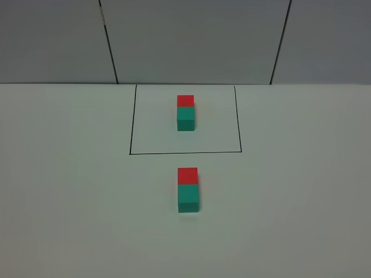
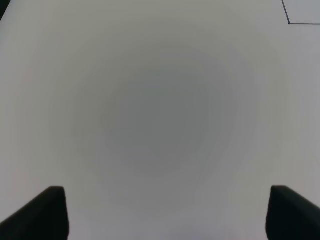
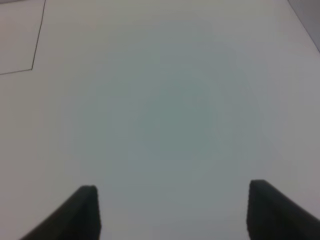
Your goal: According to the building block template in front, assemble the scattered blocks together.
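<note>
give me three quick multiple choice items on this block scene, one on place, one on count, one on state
1. Where does the unframed pair of cubes sit relative to the black drawn rectangle?
A. inside it
B. outside it, on the near side
C. left of it

2. How many cubes are on the table in all?
A. two
B. three
C. four

3. How do the unframed red cube and teal cube stand?
A. touching in a row
B. far apart
C. on opposite sides of the rectangle

Key: 1 B, the pair lies below the rectangle's near line in the high view. 2 C, two cubes in the framed template and two outside. 3 A, no gap shows between them.
</note>
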